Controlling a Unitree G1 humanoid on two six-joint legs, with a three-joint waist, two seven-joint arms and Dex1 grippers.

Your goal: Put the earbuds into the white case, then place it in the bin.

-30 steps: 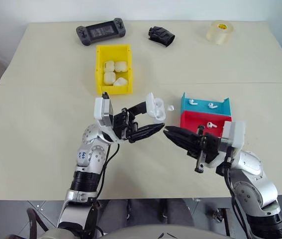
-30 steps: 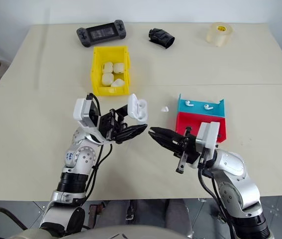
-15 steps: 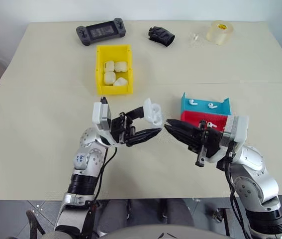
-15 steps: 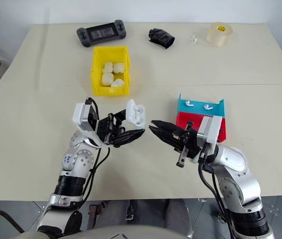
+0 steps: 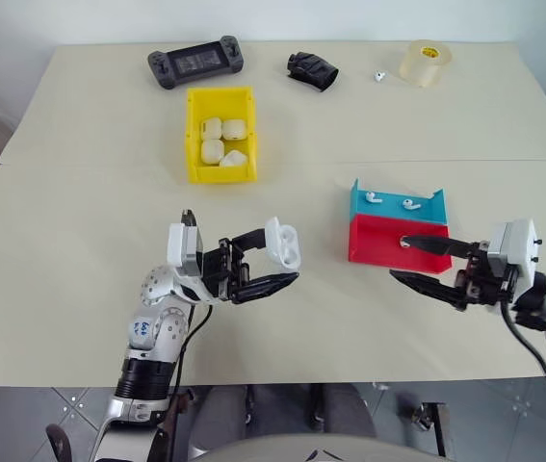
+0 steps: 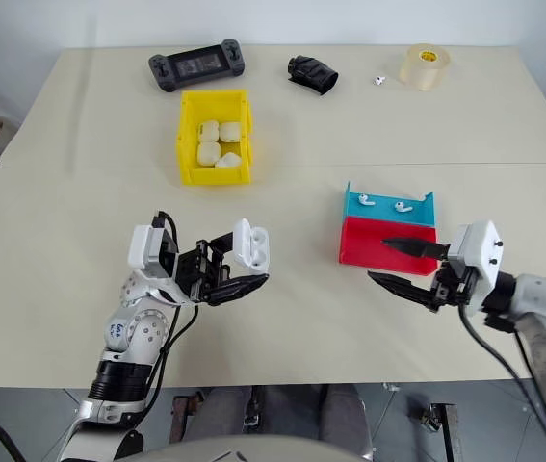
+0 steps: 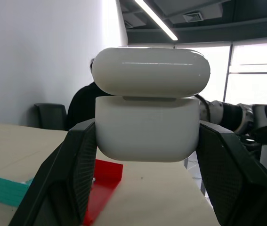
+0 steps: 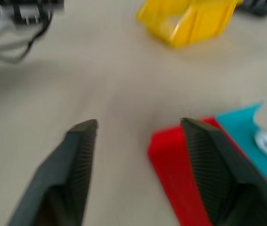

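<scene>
Right gripper [image 5: 425, 262] swung away rightward, jaws now spread, empty. Earbud [image 5: 407, 242] on red tray [image 5: 378, 243] lies near its middle, nearest. Case [image 5: 283, 243], lid up, clamped by left gripper [image 5: 271, 258].

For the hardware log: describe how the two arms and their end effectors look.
Both arms are silver-grey metal with black joint rings and loose black cables. Each wrist carries a white box. The left end effector and right end effector each have two black tapered fingers with ribbed inner pads.

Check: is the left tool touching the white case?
Touching. The left wrist view shows the white case pinched between the left tool fingers, both pads pressed against its sides.
</scene>
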